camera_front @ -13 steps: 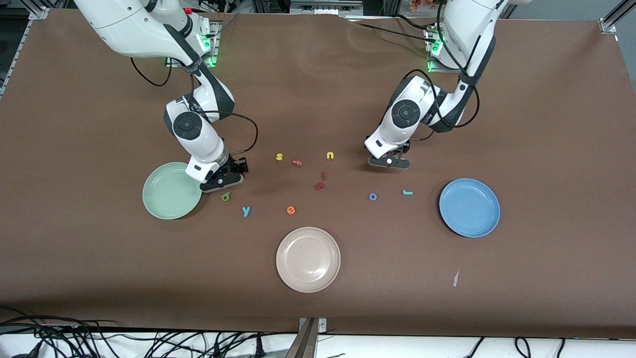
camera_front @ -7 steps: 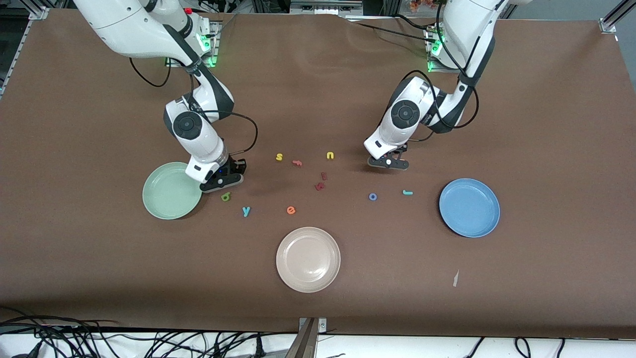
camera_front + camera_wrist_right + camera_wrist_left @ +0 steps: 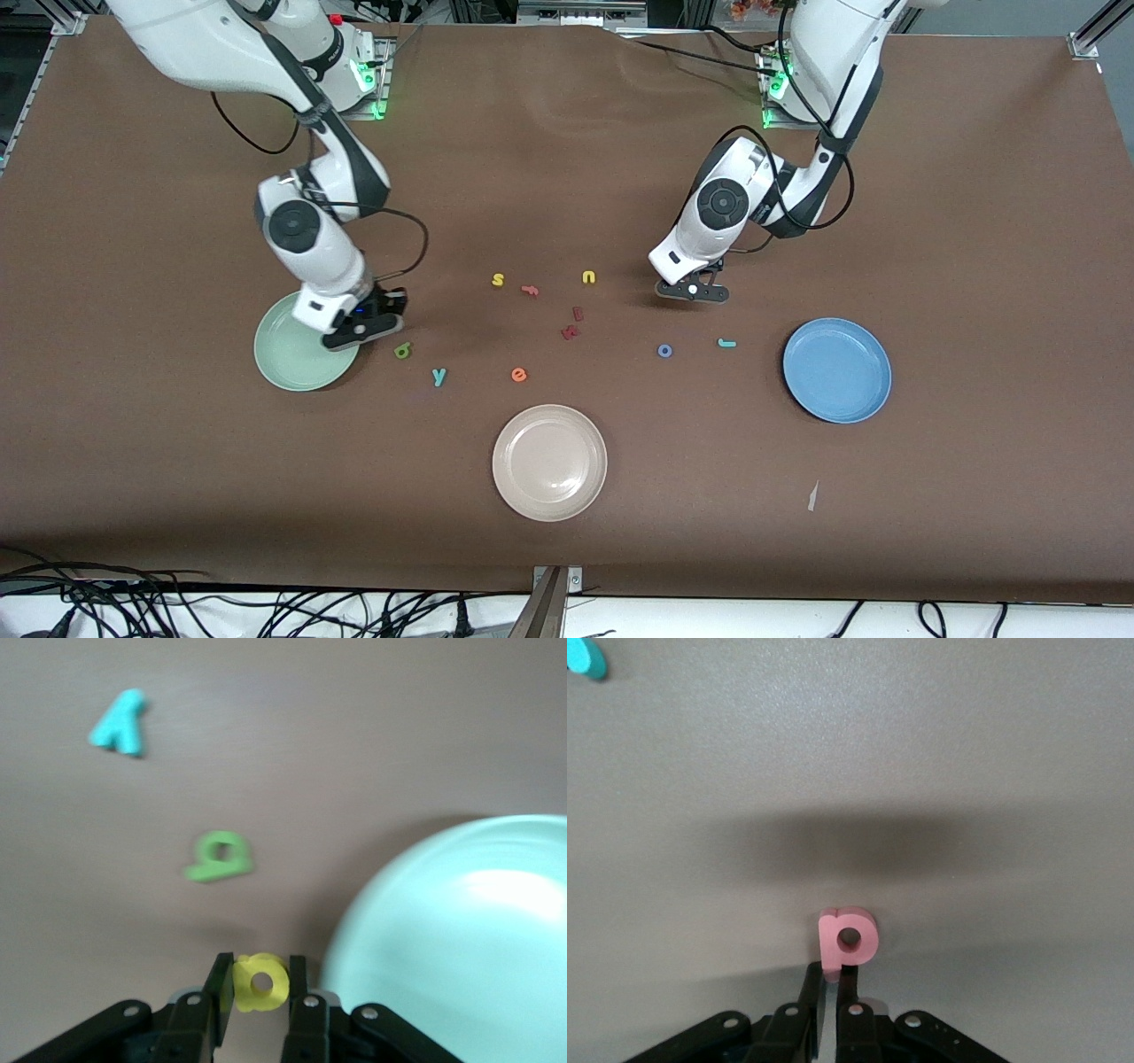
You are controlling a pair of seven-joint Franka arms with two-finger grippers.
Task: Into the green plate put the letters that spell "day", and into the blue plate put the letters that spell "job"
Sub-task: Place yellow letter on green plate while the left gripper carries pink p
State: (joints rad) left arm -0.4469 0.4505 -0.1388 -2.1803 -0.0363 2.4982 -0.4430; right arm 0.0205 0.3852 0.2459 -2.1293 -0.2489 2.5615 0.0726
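From the front, the right gripper (image 3: 359, 330) hangs over the rim of the green plate (image 3: 288, 359) at the right arm's end of the table (image 3: 567, 549); the green letter (image 3: 403, 351) and teal "y" (image 3: 438, 376) lie beside that plate. The left gripper (image 3: 693, 291) is low near the blue plate (image 3: 837, 370), with the teal hook (image 3: 726, 343) on the table between. The left wrist view shows narrow fingers pinching a pink letter (image 3: 848, 942). The right wrist view shows fingers clamping a yellow letter (image 3: 260, 982).

Right arm reaching down, right gripper (image 3: 356, 330) hanging above the surface, jaws clamping a small letter. Left arm bending low, left gripper (image 3: 693, 292) pinching another letter.
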